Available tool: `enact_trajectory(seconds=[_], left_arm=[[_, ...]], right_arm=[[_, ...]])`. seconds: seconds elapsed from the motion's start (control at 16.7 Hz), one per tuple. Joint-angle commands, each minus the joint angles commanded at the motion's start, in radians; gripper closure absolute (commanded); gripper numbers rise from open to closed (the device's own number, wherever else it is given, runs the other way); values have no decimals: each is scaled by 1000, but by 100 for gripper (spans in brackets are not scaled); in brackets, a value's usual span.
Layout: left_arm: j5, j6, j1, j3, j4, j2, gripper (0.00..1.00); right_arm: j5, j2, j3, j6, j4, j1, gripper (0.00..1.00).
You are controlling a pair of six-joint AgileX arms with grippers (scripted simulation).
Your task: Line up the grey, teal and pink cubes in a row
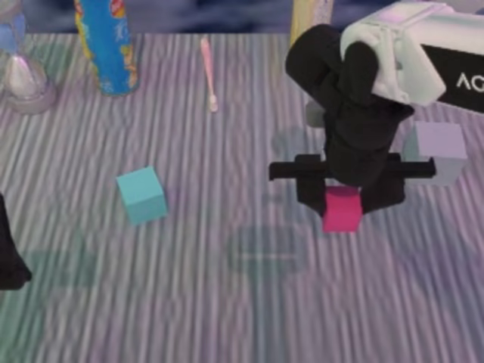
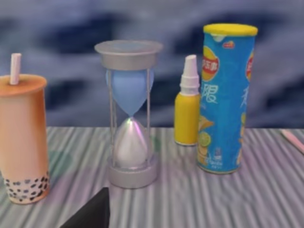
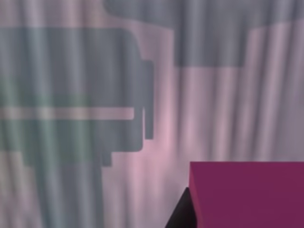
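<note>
The right gripper (image 1: pixel 342 198) grasps the pink cube (image 1: pixel 342 209) right of table centre and carries it clear of the surface, judging by its shadow. The grey cube (image 1: pixel 437 150) sits at its two o'clock, the teal cube (image 1: pixel 141 194) far off at nine. The step in hand appears to be placing pink; next, lower it in line with the others and release. The left gripper (image 1: pixel 9 257) is parked at the left edge; I cannot tell its fingers' state.

Back-left of the striped table (image 1: pixel 227 302) — silver-framed hourglass (image 2: pixel 129 114) with blue upper bulb, blue chip can (image 2: pixel 227 97) upright, yellow dropper bottle (image 2: pixel 186 107) between and behind them, bubble tea cup (image 2: pixel 21 142) with straw — pink stick (image 1: pixel 208 74) lying nearby.
</note>
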Motion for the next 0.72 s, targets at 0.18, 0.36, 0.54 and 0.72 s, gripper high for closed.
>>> enact_trajectory(seconds=[0.18,0.36,0.54,0.72], left_arm=[[0,0,0,0,0,0,0],[0,0,0,0,0,0,0],[0,0,0,0,0,0,0],[0,0,0,0,0,0,0]], right_arm=[[-2,-3,-6,0,6,-4,100],[-1,20,-50,0,72,-2,100],[0,59,-116,2,178,0,100],[1,86,-160,4,246,2,100]])
